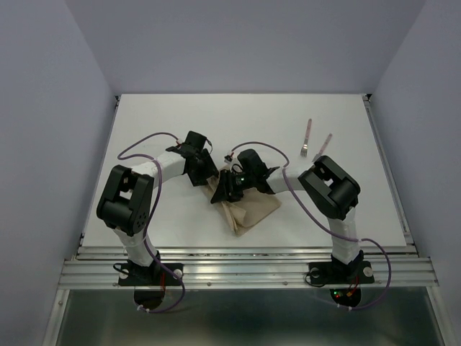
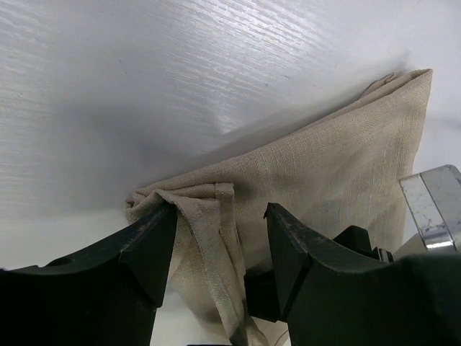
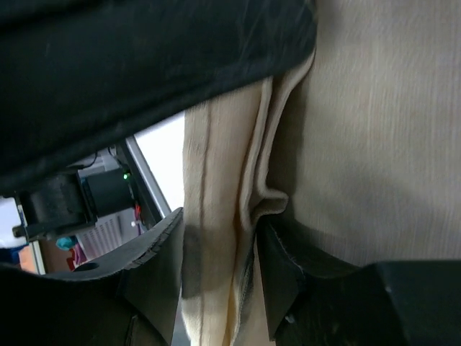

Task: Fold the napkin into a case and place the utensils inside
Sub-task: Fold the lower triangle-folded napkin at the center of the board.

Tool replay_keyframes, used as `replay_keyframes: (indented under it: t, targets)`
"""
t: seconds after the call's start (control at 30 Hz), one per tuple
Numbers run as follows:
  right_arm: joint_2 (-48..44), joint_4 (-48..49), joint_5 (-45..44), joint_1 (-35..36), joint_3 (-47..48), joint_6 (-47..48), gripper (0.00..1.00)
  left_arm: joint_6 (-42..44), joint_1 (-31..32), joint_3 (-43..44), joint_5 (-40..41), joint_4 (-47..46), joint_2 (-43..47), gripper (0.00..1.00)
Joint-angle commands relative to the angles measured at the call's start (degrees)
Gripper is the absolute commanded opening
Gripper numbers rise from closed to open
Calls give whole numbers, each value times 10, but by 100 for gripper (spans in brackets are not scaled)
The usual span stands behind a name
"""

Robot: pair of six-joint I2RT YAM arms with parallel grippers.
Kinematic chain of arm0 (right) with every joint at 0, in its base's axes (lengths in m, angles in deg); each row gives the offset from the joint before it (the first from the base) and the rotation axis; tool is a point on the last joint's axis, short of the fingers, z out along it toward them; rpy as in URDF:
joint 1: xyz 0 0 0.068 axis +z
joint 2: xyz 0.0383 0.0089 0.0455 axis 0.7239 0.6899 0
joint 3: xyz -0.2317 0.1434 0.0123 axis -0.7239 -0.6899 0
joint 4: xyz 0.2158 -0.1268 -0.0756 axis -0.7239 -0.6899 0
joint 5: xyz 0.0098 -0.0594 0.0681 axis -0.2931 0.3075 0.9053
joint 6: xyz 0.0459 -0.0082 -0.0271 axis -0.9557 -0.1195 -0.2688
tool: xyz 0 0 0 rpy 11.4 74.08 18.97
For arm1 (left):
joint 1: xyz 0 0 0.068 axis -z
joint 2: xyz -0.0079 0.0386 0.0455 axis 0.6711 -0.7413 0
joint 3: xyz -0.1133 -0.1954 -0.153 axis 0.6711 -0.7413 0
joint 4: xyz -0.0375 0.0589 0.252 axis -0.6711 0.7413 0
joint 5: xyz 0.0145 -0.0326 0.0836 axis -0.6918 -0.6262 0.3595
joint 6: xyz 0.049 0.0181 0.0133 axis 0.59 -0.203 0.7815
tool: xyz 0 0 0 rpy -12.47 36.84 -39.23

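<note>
The tan napkin point(image 1: 253, 210) lies folded on the white table point(image 1: 180, 122) between the two arms. My left gripper point(image 1: 207, 179) hangs over its far-left corner. In the left wrist view the napkin point(image 2: 324, 166) is bunched at that corner, and my left gripper point(image 2: 220, 227) stands part shut with a hemmed strip between its fingers. My right gripper point(image 1: 224, 190) is at the same edge. In its wrist view the right gripper point(image 3: 220, 245) is open around upright folds of the napkin point(image 3: 374, 108). The fork point(image 1: 307, 138) and knife point(image 1: 324, 148), both with pinkish handles, lie at the far right.
The two gripper heads are crowded close together over the napkin's left edge. A black part of the other arm point(image 3: 144, 58) fills the top of the right wrist view. The table's metal rail point(image 1: 245, 254) runs along the near edge.
</note>
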Motion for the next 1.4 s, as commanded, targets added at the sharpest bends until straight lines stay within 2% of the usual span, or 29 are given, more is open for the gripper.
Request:
replay_keyframes:
  t: [0.0, 0.13, 0.17, 0.3, 0.33, 0.37, 0.47, 0.63, 0.93, 1.03, 1.17, 1.37]
  targets:
    - [26, 25, -16, -3, 37, -10, 47, -3, 4, -3, -3, 0, 6, 63]
    - [35, 43, -20, -3, 44, -33, 33, -4, 4, -5, -1, 3, 8, 63]
    - [36, 44, -21, -3, 44, -35, 25, -4, 4, -5, -1, 4, 9, 63]
    - [26, 45, -25, -3, 34, -41, 17, -5, 4, -2, 3, 6, 13, 63]
    - [22, 45, -25, -3, 30, -42, 18, -4, 4, -1, 5, 7, 13, 63]
    - [18, 45, -25, -3, 22, -42, 27, -3, 4, 2, 7, 9, 15, 63]
    - [-5, 44, -34, -3, 6, -42, 44, -1, 3, 6, 12, 14, 14, 63]
    - [-44, 41, -35, -3, -31, -44, 50, 5, -1, 11, 16, 18, 7, 63]
    - [-95, 49, -40, -3, -83, -59, 51, 4, -1, 12, 18, 17, 7, 63]
    - [-84, 49, -47, -3, -81, -55, 53, 4, -1, 13, 16, 16, 3, 63]
    - [-63, 48, -51, -3, -65, -51, 62, 3, -1, 13, 16, 18, 3, 63]
    - [-38, 36, -34, -3, -31, -47, 63, 3, -1, 16, 17, 20, 4, 63]
